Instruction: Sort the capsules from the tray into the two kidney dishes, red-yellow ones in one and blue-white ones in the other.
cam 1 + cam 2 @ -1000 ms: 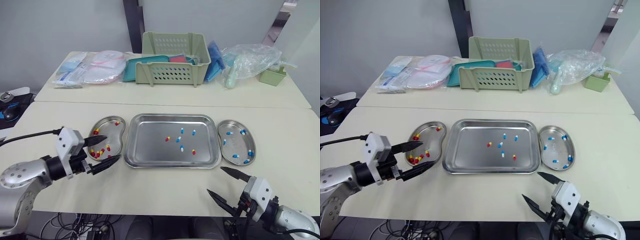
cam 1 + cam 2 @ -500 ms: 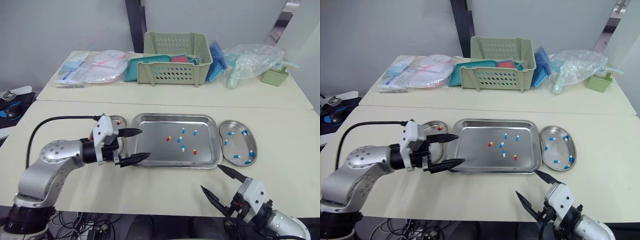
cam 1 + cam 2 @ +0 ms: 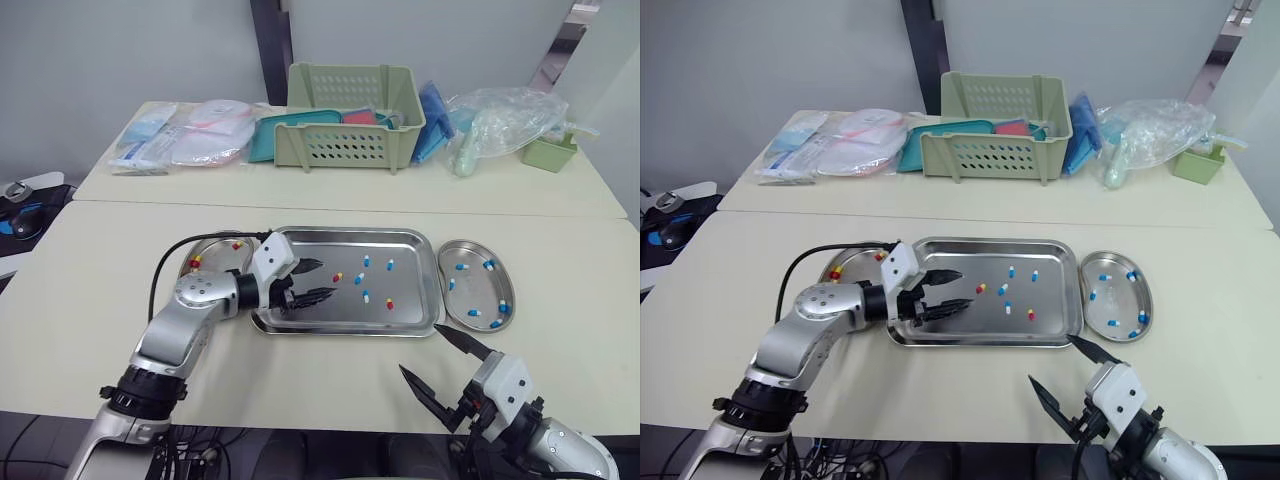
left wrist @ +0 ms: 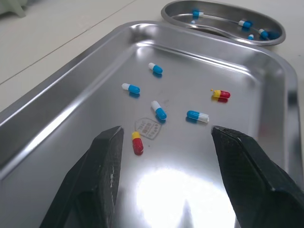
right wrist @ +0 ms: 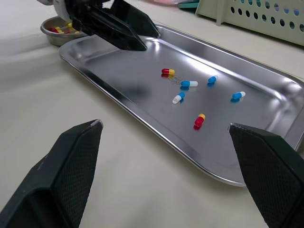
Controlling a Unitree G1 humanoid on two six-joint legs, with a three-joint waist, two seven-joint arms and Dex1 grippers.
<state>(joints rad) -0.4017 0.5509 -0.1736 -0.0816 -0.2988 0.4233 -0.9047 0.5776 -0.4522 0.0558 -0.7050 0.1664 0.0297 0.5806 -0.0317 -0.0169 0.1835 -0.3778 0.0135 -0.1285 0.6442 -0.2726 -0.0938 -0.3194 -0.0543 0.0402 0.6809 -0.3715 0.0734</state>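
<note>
The steel tray [image 3: 300,248] lies mid-table with several capsules in it: two red-yellow ones [image 3: 336,277] [image 3: 389,304] and several blue-white ones [image 3: 365,261]. My left gripper [image 3: 326,279] reaches in over the tray's left part, open and holding nothing. In the left wrist view a red-yellow capsule [image 4: 137,142] lies just ahead between the fingers [image 4: 97,185]. The left kidney dish [image 3: 222,247] holds red-yellow capsules, the right kidney dish [image 3: 468,282] blue-white ones. My right gripper [image 3: 420,350] hovers open over the table in front of the tray's right corner.
A second table behind carries a green basket [image 3: 352,117], a teal tray, flat packets [image 3: 205,135], plastic bags [image 3: 495,120] and a small green container [image 3: 547,152]. A black cable [image 3: 170,270] arcs from my left arm over the left dish.
My left gripper has swung right, from above the left kidney dish into the tray beside a red-yellow capsule, its fingers closer together. The right gripper has barely moved.
</note>
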